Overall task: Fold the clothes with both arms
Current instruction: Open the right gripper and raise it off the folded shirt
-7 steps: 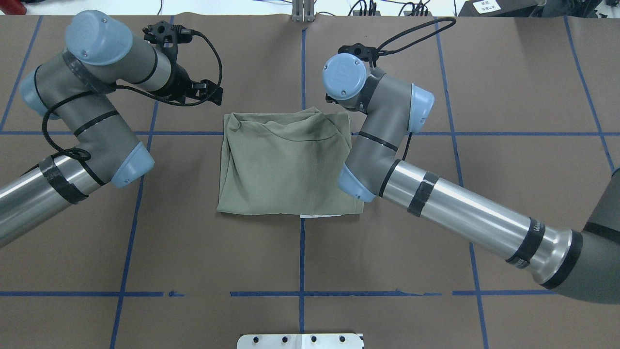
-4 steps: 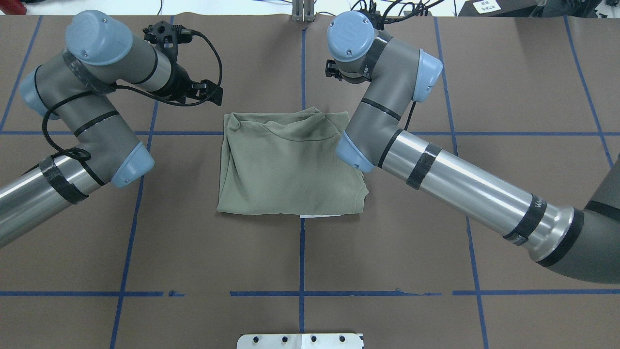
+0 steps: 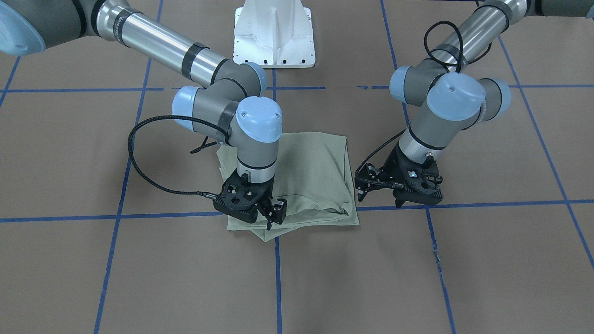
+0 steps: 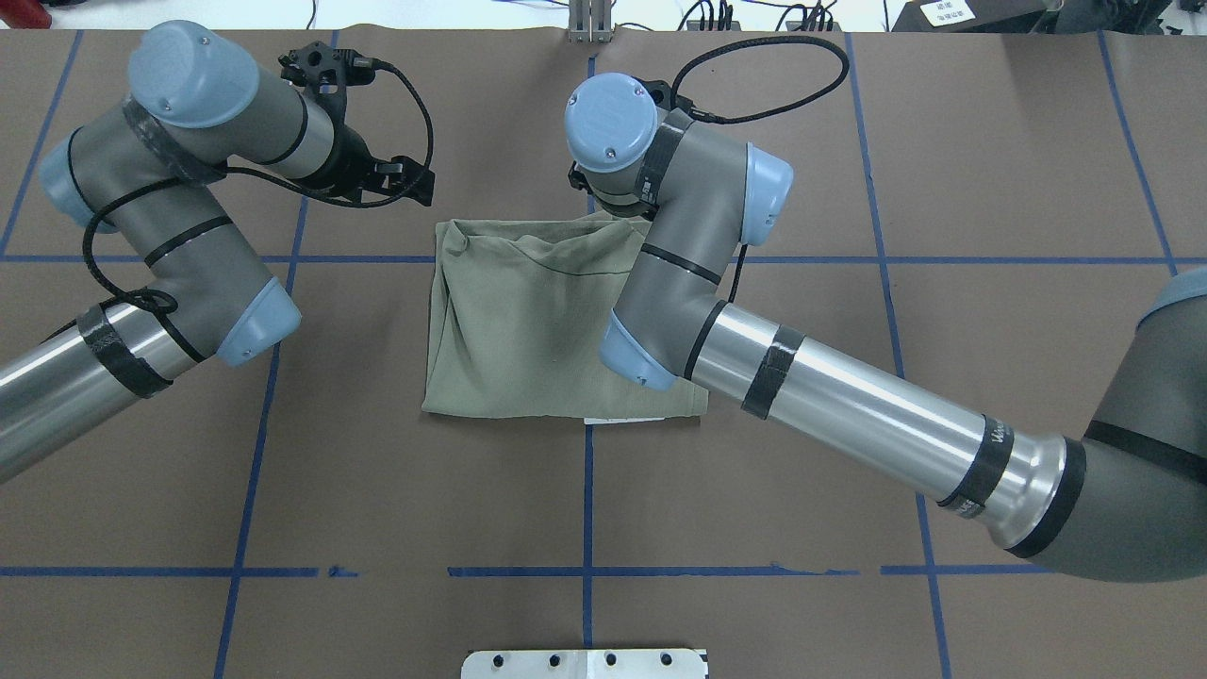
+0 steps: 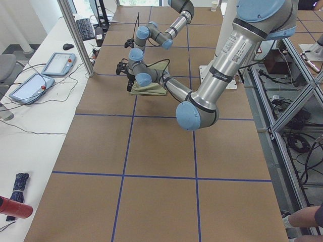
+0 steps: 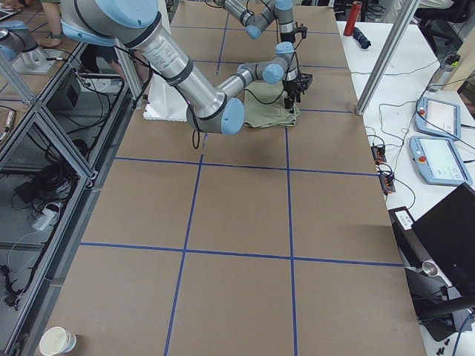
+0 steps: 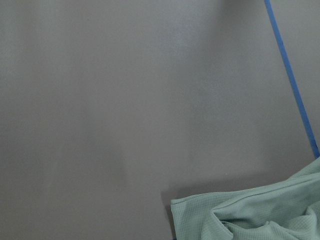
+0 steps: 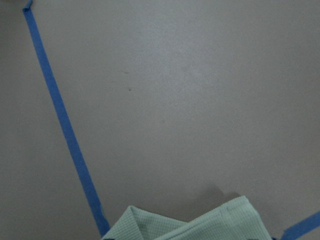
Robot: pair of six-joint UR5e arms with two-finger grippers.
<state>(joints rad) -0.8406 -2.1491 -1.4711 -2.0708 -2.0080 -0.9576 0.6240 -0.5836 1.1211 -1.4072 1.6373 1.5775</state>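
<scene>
Two arms stand over one shirt (image 3: 315,176), which lies folded into a rough rectangle on the brown table (image 3: 325,287), in front of the white base (image 3: 274,37). In the front-facing view the right gripper (image 3: 274,217) is at the view's left and points down on the shirt's edge far from the robot, where a small corner of cloth sticks out. Its jaws seem to stand wide apart with no cloth between them, but the angle is poor. The left gripper (image 3: 415,202) hangs at the view's right, just beside the shirt's corner and not touching it. It is open.

From overhead the shirt (image 4: 519,330) sits at the table's middle, with the ribbed collar line near its far edge and a white label (image 4: 627,420) showing under the near edge. The right arm's wrist covers the far right part of the cloth. The left gripper (image 4: 415,184) is just beyond the far left corner.

In both side views the shirt (image 5: 149,89) (image 6: 263,113) is small and far away, with both arms bent above it.

On the left wrist camera one wrinkled corner of the shirt (image 7: 260,215) fills the lower right, near a blue tape line (image 7: 292,85).

On the right wrist camera a folded corner of the shirt (image 8: 200,225) is at the bottom edge, touching another tape line (image 8: 62,120)
</scene>
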